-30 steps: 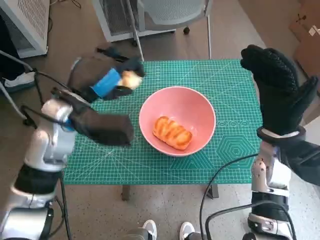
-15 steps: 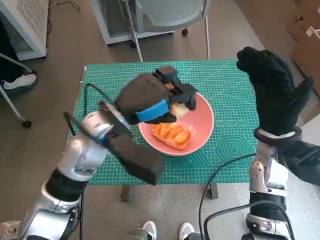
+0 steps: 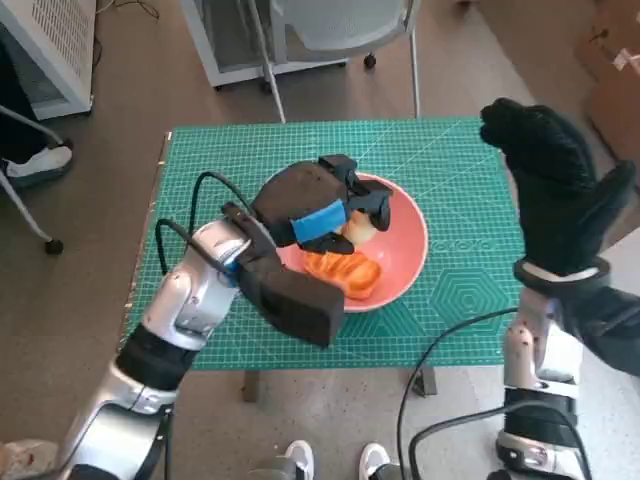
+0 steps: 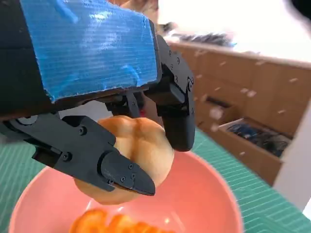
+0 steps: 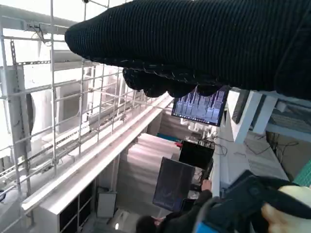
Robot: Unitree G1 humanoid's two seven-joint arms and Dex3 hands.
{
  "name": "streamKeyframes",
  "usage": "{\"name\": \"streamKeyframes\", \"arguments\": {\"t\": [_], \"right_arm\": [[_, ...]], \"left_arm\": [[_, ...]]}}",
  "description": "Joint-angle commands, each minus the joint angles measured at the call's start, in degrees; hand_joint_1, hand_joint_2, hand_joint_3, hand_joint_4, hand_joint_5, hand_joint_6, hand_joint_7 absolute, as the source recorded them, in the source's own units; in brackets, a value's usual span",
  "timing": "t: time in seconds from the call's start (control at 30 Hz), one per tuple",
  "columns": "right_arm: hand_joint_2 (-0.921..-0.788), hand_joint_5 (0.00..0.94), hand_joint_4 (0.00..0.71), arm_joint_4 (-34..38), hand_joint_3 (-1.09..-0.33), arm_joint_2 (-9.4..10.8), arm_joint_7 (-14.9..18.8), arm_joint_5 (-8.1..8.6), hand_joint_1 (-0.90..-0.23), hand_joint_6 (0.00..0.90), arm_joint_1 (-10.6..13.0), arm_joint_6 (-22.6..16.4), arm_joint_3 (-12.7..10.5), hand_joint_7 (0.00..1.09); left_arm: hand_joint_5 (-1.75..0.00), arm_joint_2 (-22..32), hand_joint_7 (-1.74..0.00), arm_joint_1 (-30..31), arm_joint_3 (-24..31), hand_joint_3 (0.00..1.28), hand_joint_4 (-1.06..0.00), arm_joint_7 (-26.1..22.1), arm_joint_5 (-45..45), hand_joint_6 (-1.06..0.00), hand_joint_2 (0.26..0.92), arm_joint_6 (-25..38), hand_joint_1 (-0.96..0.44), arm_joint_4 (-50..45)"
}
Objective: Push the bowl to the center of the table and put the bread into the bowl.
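Bread roll, round and pale, gripped by left hand above glossy pink bowl; gloved right hand spread, empty.

A lab: monitors, wire racking, cutting mat.

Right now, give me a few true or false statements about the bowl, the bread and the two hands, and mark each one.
1. The left hand holds a pale bun over the pink bowl. True.
2. The bowl is empty. False: a glazed orange bread already lies in it.
3. The right hand holds the bowl's rim. False: it is raised beside the table, holding nothing.
4. The bowl stands on a green mat. True.
5. The left fingers are spread clear of the bun. False: they close around it.
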Motion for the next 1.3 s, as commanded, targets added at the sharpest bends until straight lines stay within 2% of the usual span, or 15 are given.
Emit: {"name": "streamKeyframes", "arguments": {"t": [0.03, 0.13, 0.33, 0.43, 0.5, 0.7, 0.93, 1.07, 1.3], "right_arm": [[-0.921, 0.002, 0.387, -0.57, -0.539, -0.10, -0.67, -0.13, -0.476, 0.434, 1.43, 0.72, -0.02, 0.00], [-0.921, 0.003, 0.388, -0.78, -0.539, -0.02, -0.97, -0.35, -0.477, 0.433, 1.50, 0.63, -0.04, 0.00], [-0.921, 0.003, 0.389, -0.87, -0.538, 0.00, -1.41, -0.73, -0.477, 0.436, 1.42, 0.45, -0.02, 0.01], [-0.921, 0.003, 0.391, -0.82, -0.537, 0.07, -1.53, -0.72, -0.478, 0.438, 1.24, 0.38, 0.02, 0.01], [-0.921, 0.003, 0.391, -0.77, -0.537, 0.08, -1.59, -0.71, -0.479, 0.438, 1.11, 0.42, 0.07, 0.01], [-0.921, 0.003, 0.391, -0.58, -0.536, 0.18, -1.64, -0.66, -0.481, 0.439, 0.66, 0.61, 0.21, 0.01], [-0.921, 0.002, 0.392, -0.74, -0.536, 0.35, -1.98, -0.75, -0.480, 0.440, 0.13, 1.00, 0.51, 0.01], [-0.921, 0.002, 0.393, -0.99, -0.534, 0.22, -2.36, -0.83, -0.479, 0.446, -0.59, 1.37, 0.67, 0.01], [-0.921, 0.005, 0.399, -0.91, -0.528, -0.06, -3.44, -1.73, -0.474, 0.450, -2.10, 1.86, 1.01, 0.01]], "left_arm": [[-0.08, 0.00, -0.23, -0.05, 0.33, 0.01, -0.37, 0.93, 0.33, -0.35, 0.904, -0.24, -0.45, 0.13], [-0.02, 0.02, -0.16, 0.07, 0.82, 0.02, -0.27, 1.13, -0.78, -0.30, 0.915, -1.14, -0.56, 0.91], [0.00, -0.32, -0.10, 0.39, 2.63, 0.05, -0.13, 0.17, -4.81, -0.21, 0.920, -2.45, -0.68, 2.44], [0.00, -0.15, -0.06, 0.95, 3.95, 0.11, -0.04, -0.30, -7.38, -0.14, 0.921, -3.49, -0.78, 2.52], [0.00, -0.18, -0.05, 1.43, 4.87, 0.15, -0.02, -0.61, -9.10, -0.11, 0.921, -3.88, -0.82, 2.22], [0.00, -0.83, -0.04, 3.39, 8.09, 0.21, 0.00, -2.48, -15.61, -0.09, 0.921, -3.73, -0.87, 0.21], [0.00, -2.87, -0.05, 6.51, 13.27, 0.22, 0.00, -4.42, -26.54, -0.10, 0.921, -4.53, -0.82, -1.88], [0.00, -5.75, -0.06, 8.74, 18.05, 0.24, 0.00, -5.74, -36.74, -0.12, 0.921, -5.59, -0.78, -3.87], [0.00, -11.07, -0.07, 12.12, 23.00, 0.33, 0.00, -6.32, -48.84, -0.14, 0.921, -6.93, -0.76, -7.53]]}}
